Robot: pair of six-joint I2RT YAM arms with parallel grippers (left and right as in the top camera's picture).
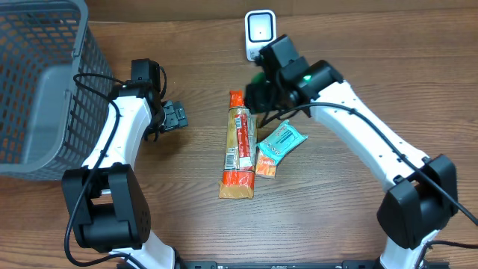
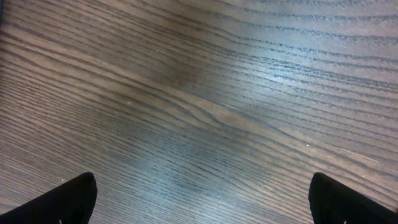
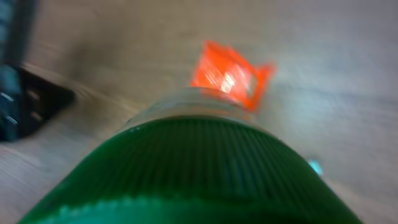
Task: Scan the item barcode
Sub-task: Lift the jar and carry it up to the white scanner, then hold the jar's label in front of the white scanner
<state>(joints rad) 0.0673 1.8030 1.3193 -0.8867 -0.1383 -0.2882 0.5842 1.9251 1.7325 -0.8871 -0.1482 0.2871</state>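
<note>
At upper centre, the right tool (image 1: 260,88) grips a green item (image 3: 186,168) just below the scanner (image 1: 259,30), likely presenting it for scanning, while the left tool (image 1: 173,116) hangs wide open, empty.

A grey mesh basket (image 1: 45,82) fills the upper left of the overhead frame, standing on a brown wood-grain table (image 1: 373,60). At the centre of that frame lie 3 packets. 1 long tan packet with orange ends (image 1: 239,146) lies lengthwise, top to bottom. Just to its right, a teal packet (image 1: 284,140) lies tilted, partly over a small orange packet (image 1: 267,166) that touches the long one's side. In the right wrist view, a blurred orange packet end (image 3: 227,74) shows at upper centre.
</note>
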